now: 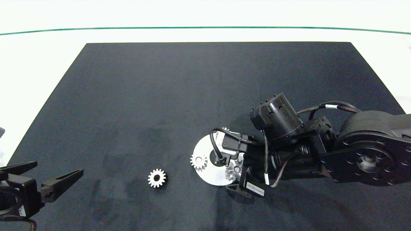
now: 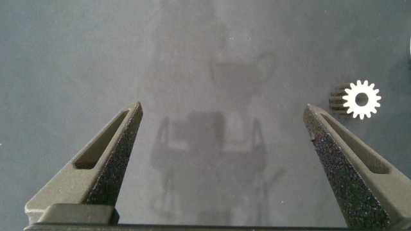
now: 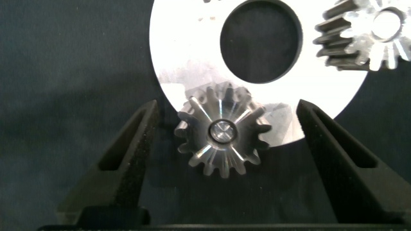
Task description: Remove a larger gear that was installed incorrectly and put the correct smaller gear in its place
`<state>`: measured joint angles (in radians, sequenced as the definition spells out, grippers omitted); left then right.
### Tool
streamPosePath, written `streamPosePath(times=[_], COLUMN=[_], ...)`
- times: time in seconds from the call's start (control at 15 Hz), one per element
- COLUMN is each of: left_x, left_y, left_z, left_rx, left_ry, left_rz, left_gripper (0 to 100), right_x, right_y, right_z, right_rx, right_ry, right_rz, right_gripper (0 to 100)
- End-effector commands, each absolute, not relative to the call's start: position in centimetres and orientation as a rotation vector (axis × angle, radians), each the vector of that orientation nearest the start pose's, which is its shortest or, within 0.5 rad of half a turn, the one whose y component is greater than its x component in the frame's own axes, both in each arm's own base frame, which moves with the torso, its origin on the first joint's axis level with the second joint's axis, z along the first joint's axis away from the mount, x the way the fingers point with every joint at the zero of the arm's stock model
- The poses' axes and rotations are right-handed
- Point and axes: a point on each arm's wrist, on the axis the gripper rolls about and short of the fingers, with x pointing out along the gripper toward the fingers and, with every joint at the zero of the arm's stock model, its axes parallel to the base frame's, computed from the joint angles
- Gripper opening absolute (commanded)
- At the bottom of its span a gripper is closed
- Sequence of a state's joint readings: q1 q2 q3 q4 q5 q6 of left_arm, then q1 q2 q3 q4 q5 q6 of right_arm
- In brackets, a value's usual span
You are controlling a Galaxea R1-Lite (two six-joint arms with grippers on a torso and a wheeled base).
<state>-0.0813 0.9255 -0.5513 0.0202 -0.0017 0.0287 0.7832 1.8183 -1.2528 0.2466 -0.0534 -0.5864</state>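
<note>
Straddling the larger gear (image 3: pixel 221 136) on the round plate (image 3: pixel 192 58) at lower centre-right, right gripper (image 3: pixel 225 160) open, not touching. Left gripper (image 1: pixel 48 179) open at lower left; smaller gear (image 1: pixel 157 178) loose at lower centre.

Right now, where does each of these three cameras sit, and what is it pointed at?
Head view: above, looking down on the black mat; both dark arms enter.
Left wrist view: on the left arm; open left gripper, loose silver toothed metal gear.
Right wrist view: on the right arm; open right gripper straddling a mounted gear on the round silver plate.
Shared: the loose gear.
</note>
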Motion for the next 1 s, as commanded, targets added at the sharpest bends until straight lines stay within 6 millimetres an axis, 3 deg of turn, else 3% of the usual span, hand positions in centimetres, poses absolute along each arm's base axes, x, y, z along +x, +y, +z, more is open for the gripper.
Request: streamPosePath(times=[0.07, 1.0], left_x=[10.33, 10.22], left_y=[-0.85, -0.84], left_z=[20.69, 20.46], left_rx=[0.044, 0.045], left_ry=[0.39, 0.399], left_rz=[-0.087, -0.088], left_gripper=[100, 100], right_x=[23.57, 23.71], right_y=[23.32, 24.03], right_z=[18.64, 18.23], right_rx=[-0.876, -0.919], right_ry=[0.544, 0.533], right_rz=[0.904, 0.9], right_gripper=[81, 52])
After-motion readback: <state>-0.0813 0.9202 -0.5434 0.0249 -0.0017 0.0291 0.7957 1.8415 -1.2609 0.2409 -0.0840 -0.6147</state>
